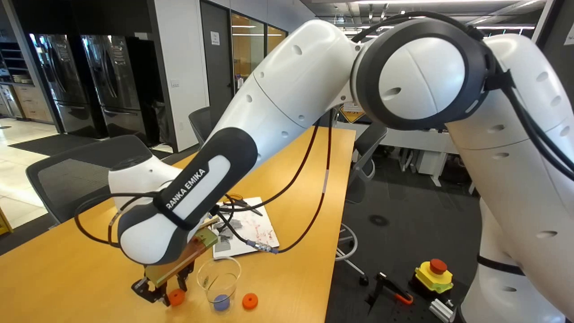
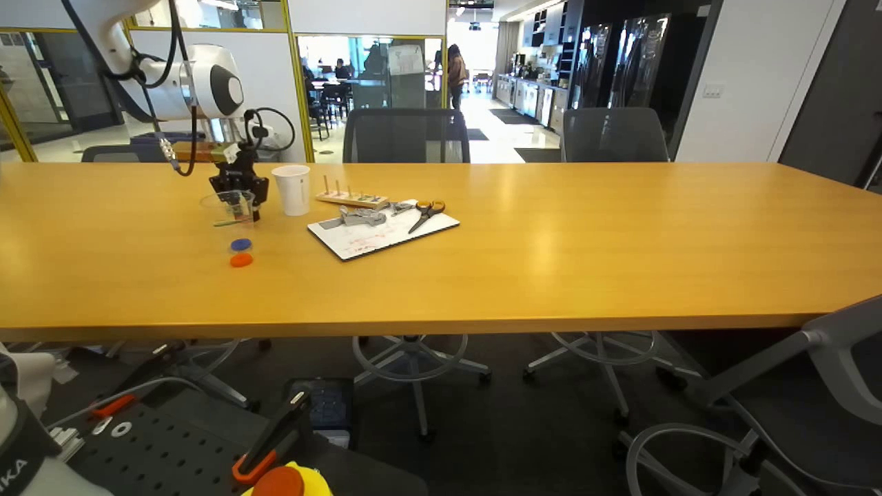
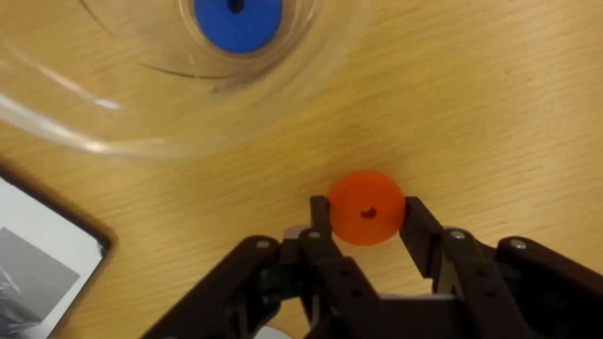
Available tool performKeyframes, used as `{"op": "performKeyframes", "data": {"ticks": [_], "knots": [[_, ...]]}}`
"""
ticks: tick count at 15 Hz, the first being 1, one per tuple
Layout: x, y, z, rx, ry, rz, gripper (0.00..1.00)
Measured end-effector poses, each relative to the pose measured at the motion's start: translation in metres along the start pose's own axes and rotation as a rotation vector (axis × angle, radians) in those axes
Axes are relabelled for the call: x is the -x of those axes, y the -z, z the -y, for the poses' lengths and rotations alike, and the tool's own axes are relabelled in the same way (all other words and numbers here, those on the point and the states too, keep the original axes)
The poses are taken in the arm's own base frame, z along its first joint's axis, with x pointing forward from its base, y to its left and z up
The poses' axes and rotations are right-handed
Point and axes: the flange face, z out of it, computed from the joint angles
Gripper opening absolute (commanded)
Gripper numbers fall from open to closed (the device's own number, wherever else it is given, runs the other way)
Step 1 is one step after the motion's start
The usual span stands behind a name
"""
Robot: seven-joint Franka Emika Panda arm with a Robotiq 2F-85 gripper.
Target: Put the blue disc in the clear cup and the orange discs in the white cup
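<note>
Your hand (image 3: 366,210) pinches an orange disc (image 3: 363,197): bright, round, small hole near middle. White cup (image 2: 293,191) upright; you see it whole only in an exterior view.

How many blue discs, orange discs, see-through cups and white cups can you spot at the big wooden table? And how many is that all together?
Blue disc: 1
Orange discs: 2
See-through cup: 1
White cup: 1 (its inside is hidden, so nothing in there is counted)
Total: 5
</note>
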Motion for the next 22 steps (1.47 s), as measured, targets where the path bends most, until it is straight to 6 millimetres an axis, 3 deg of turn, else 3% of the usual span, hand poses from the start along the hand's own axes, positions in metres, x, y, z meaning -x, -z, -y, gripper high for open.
{"op": "performKeyframes", "data": {"ticks": [6, 10, 15, 22], "knots": [[-0.006, 0.084, -0.004, -0.054, -0.015, -0.008, 0.22], [-0.014, 0.119, -0.013, -0.080, -0.021, -0.054, 0.21], [-0.031, 0.126, -0.030, -0.089, -0.041, -0.087, 0.21], [-0.065, 0.106, -0.064, -0.081, -0.070, -0.099, 0.21]]}}
